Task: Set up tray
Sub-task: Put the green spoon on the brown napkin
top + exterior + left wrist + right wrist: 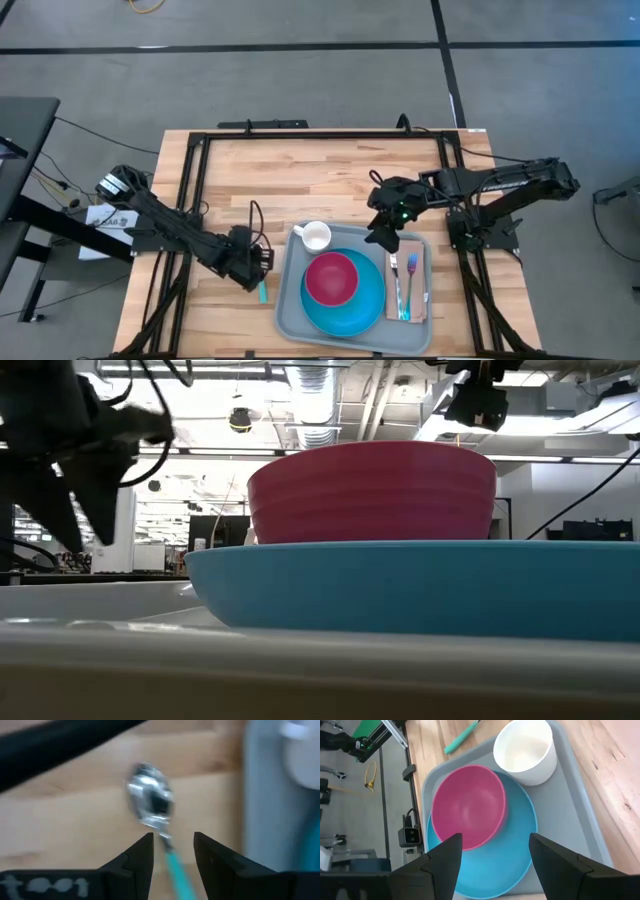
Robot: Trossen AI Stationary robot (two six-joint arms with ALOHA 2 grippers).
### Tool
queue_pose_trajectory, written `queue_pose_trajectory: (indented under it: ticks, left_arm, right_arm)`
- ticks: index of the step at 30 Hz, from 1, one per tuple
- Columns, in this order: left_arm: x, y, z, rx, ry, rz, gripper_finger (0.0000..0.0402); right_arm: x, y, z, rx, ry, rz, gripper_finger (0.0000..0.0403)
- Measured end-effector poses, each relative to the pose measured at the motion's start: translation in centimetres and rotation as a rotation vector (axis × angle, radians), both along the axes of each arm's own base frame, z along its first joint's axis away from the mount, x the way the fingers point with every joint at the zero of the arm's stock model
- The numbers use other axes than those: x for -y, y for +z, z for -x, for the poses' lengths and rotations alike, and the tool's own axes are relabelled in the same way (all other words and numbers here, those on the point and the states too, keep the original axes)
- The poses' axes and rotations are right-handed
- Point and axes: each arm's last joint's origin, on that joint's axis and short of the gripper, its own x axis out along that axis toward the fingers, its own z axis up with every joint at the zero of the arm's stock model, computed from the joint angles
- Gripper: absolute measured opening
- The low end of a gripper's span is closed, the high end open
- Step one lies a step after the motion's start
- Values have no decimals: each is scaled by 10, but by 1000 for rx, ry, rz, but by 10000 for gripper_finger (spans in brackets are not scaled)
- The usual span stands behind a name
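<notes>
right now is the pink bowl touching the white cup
Apart. The right wrist view shows blue plate between the pink bowl and the white cup.

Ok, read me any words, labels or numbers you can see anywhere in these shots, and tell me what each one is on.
None can be read.
White characters on the left gripper's dark body: blurred, unreadable.
Print on a white label beside the table's left edge: too small to read.
The tray, plate, bowl and cup show none.
</notes>
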Motion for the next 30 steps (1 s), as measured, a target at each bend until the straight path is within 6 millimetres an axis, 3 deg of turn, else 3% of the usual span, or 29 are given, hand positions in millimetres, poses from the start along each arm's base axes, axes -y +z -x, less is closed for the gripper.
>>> queue_pose_trajectory:
  ticks: [5,12,18,30]
  left_arm:
    - [-12,-7,10,-69,21,-135,127]
    - [-21,-34,9,-1,-52,-111,127]
    - [-31,-49,19,-45,-28,-113,127]
    - [-31,-21,19,69,-57,-57,127]
  right_arm:
    - [0,0,0,4,0,0,225]
    - [0,0,0,4,0,0,225]
    - [0,0,0,3,0,0,225]
    - [0,0,0,3,0,0,225]
